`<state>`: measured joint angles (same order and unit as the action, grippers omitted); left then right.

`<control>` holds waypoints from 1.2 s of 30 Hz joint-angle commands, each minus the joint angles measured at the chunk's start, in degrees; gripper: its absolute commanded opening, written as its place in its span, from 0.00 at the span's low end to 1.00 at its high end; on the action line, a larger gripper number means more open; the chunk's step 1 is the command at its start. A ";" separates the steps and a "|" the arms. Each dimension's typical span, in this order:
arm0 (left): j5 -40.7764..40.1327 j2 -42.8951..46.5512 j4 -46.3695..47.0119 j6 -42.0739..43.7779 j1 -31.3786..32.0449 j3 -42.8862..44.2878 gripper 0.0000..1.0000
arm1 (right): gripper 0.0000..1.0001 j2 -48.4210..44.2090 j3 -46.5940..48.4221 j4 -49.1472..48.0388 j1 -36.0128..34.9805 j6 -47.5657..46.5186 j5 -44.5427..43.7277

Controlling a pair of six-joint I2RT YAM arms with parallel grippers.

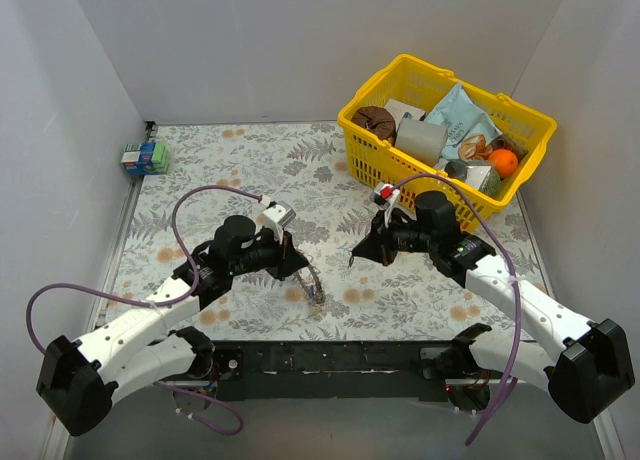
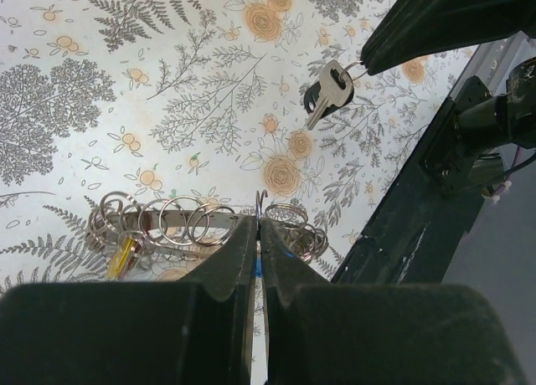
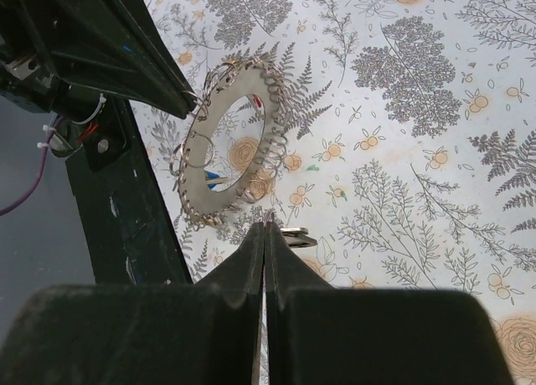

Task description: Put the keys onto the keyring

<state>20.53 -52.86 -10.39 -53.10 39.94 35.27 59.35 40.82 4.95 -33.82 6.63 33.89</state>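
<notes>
- Gripping the keyring [image 3: 219,201] by its edge, the left gripper [image 2: 258,224] has its fingers pressed together on the metal. It holds the ring tilted up off the table [image 1: 250,160], near the middle of the near edge.
- The keyring carries a row of small split rings. A yellow-headed key [image 2: 124,255] hangs among them, and a blue head shows inside the hoop in the right wrist view.
- The right gripper [image 3: 266,228] is clamped tight, just to the right of the keyring and apart from it. In the left wrist view a loose key [image 2: 322,92] with a dark head dangles from its tip by a small ring.
- Step in hand, as judged: the held key is being presented to the keyring for threading, and it is not yet on.
- The next move calls for the key's small ring to be lined up with an opening on the keyring and slid on, while the left gripper keeps the keyring steady. I cannot tell where that opening lies.
- A yellow basket [image 1: 395,168] of mixed goods stands at the far right, and a small box [image 1: 145,158] at the far left.
- Writing: none is legible on the key, the box or the basket contents.
</notes>
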 commanded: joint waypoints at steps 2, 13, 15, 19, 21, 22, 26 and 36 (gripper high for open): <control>-0.59 -2.14 0.72 0.63 0.31 1.48 0.00 | 0.01 -0.20 0.49 -2.76 -0.81 -1.10 1.00; 1.35 -9.28 9.95 0.45 0.40 -1.60 0.00 | 0.01 -0.91 -0.30 -1.00 -1.16 -2.76 -0.49; 0.83 -8.49 9.87 0.98 0.40 -1.78 0.00 | 0.01 -1.08 -0.74 -0.47 -1.16 -3.12 -1.45; 0.65 -5.69 9.69 1.25 0.40 -2.57 0.00 | 0.01 -0.38 -2.67 -0.47 -1.16 -2.42 -6.71; 0.38 -4.54 9.69 1.42 0.40 -2.92 0.00 | 0.01 1.02 -3.64 0.05 -1.16 -1.72 -8.83; 0.30 -4.01 9.69 1.33 0.49 -3.27 0.00 | 0.05 1.46 -3.81 0.15 -1.16 -1.36 -11.28; 0.65 -3.21 9.60 1.33 0.49 -3.19 0.00 | 0.33 3.14 -3.73 2.16 -1.16 -0.22 -18.85; 2.05 -5.06 9.43 0.98 0.66 -2.57 0.00 | 0.65 6.73 -3.11 5.95 -1.07 -0.48 -25.45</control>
<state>21.80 -57.84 -0.97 -52.66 40.27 32.23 63.94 36.84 9.63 -34.68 6.07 11.31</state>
